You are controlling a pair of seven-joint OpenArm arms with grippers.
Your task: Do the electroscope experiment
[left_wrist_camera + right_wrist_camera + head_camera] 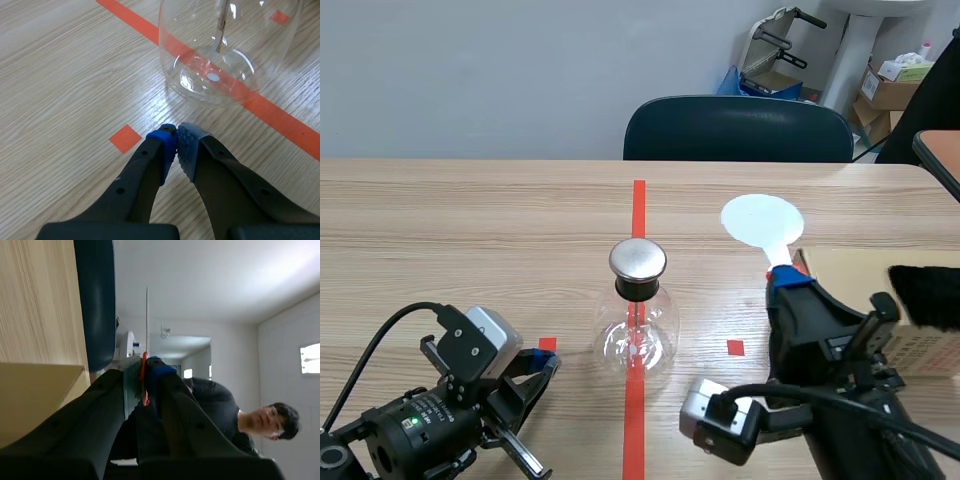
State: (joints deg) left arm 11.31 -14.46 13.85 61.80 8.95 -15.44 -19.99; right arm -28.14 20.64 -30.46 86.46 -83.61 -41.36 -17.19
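The electroscope, a clear glass flask point(637, 338) with a round metal cap point(638, 260), stands on the red centre line. In the left wrist view the flask point(225, 55) is just ahead of my left gripper point(176, 135), with a thin leaf strip point(220, 30) hanging inside. The left gripper point(545, 362) rests low on the table left of the flask, shut on nothing. My right gripper point(788, 283) is shut on the red handle of a white round paddle point(761, 220), held right of the flask. The right wrist view shows the paddle point(147, 315) edge-on, between the gripper point(144, 375) pads.
A flat cardboard box point(860, 290) lies at the right with a black furry piece point(927, 295) on it. A dark chair point(738, 130) stands at the far edge. A person point(235, 415) shows in the right wrist view.
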